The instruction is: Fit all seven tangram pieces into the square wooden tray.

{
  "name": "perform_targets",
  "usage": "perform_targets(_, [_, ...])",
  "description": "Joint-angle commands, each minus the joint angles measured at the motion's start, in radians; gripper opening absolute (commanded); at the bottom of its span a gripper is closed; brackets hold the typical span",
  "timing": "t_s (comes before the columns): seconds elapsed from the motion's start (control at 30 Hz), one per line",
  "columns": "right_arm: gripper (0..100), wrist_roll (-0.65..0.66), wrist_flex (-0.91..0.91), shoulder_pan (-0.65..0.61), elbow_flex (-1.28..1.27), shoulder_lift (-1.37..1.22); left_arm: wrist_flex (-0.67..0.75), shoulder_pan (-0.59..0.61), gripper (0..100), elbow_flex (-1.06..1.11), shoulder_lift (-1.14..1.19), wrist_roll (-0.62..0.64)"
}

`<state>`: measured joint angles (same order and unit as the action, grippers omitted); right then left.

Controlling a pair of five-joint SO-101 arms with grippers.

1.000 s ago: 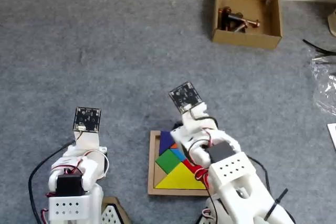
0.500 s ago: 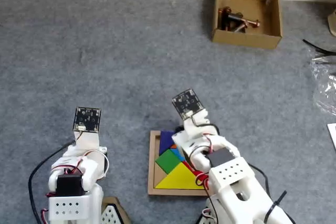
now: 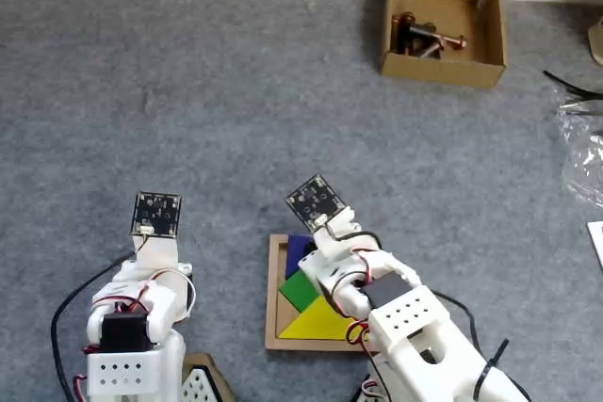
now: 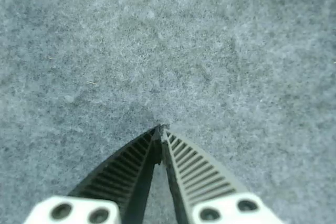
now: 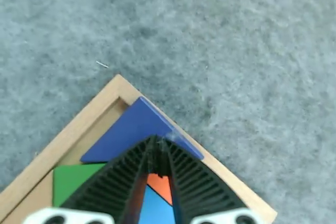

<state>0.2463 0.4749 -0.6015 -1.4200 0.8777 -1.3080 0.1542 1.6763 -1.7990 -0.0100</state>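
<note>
The square wooden tray (image 3: pixel 273 300) lies in front of the right arm, with yellow (image 3: pixel 316 323), green (image 3: pixel 300 289) and dark blue (image 3: pixel 300 249) pieces showing in it. In the right wrist view my right gripper (image 5: pixel 157 141) is shut, its tips down on the dark blue piece (image 5: pixel 131 129) in the tray's (image 5: pixel 79 124) far corner. That piece's outer edge seems to lie over the rim. Green (image 5: pixel 71 182), orange (image 5: pixel 159 184) and light blue (image 5: pixel 155 211) pieces sit beside the fingers. My left gripper (image 4: pixel 160 128) is shut and holds nothing, over bare carpet to the left of the tray.
A cardboard box (image 3: pixel 443 25) with metal parts stands at the back right. A clear plastic bag (image 3: pixel 584 157) and black cables lie at the right edge. Grey carpet covers the table.
The right arm has swung left over the tray, toward its far left corner. The left arm has not moved.
</note>
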Motion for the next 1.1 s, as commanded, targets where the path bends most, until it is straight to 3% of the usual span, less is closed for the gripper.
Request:
perform_targets(0.0, [0.5, 0.014, -0.022, -0.025, 0.008, 0.027, -0.005, 0.010, 1, 0.021, 0.002, 0.005])
perform_targets(0.33, [0.5, 0.015, -0.027, -0.162, -0.033, 0.027, -0.005, 0.010, 1, 0.021, 0.002, 0.005])
perform_targets(0.67, [0.5, 0.015, -0.022, -0.174, -0.033, 0.036, -0.005, 0.010, 1, 0.021, 0.002, 0.005])
perform_targets(0.87, [0.5, 0.015, -0.016, -0.033, -0.008, 0.038, -0.005, 0.010, 1, 0.021, 0.002, 0.005])
perform_targets(1.07, [0.5, 0.009, 0.139, 0.079, 0.124, 0.038, -0.005, 0.010, 1, 0.021, 0.002, 0.005])
